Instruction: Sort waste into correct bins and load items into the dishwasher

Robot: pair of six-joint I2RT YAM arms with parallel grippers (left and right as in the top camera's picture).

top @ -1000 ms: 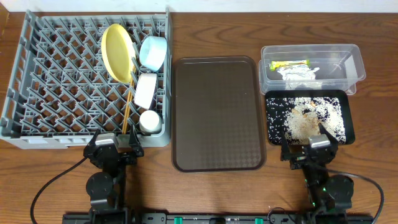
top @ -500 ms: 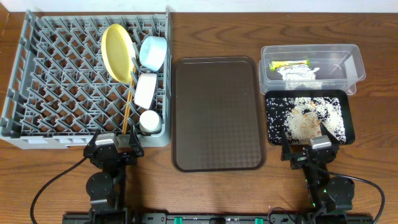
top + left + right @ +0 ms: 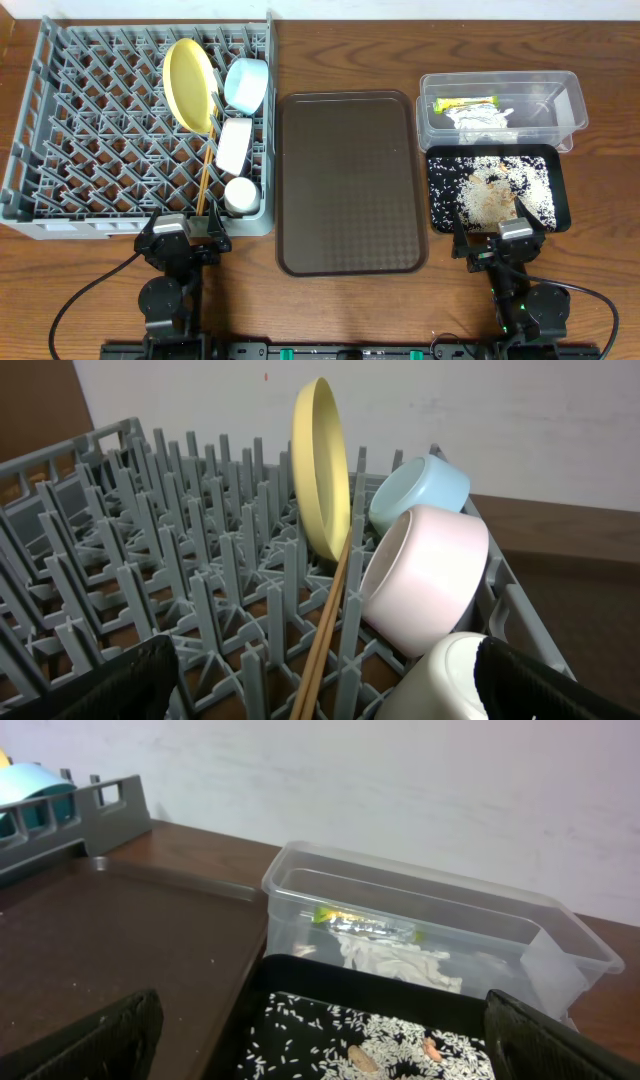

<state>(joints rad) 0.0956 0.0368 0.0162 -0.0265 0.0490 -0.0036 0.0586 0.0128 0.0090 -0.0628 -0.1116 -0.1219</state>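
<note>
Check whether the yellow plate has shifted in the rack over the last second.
No. The plate stands on edge between the same pegs of the rack, with the blue bowl just to its right, as before.

Dark wooden table point(image 3: 120, 290) against a plain white wall point(image 3: 400, 790)

readable text: none | snack wrapper point(image 3: 465, 103): print too small to read | numbers, signs: none
</note>
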